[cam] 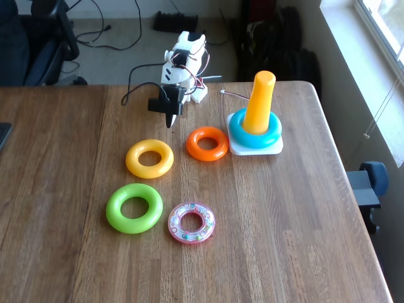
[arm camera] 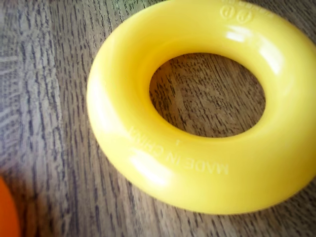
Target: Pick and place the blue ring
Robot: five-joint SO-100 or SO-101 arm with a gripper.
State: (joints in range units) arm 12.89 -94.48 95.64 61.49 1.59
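In the fixed view the blue ring [cam: 255, 141] lies around the foot of an orange-yellow peg [cam: 260, 101] on a white base [cam: 273, 149], at the back right of the table. My gripper [cam: 170, 118] hangs tip-down to the left of the peg, behind the yellow ring [cam: 149, 158]. Its dark fingers meet in one point and hold nothing. It is well apart from the blue ring. The wrist view looks straight down on the yellow ring [arm camera: 197, 168] from close by.
An orange ring [cam: 207, 143] lies between the yellow ring and the peg; its edge shows in the wrist view [arm camera: 6, 215]. A lime-green ring [cam: 134, 207] and a clear pink beaded ring [cam: 191, 223] lie nearer the front. The arm's base [cam: 186, 60] and cables sit at the back edge.
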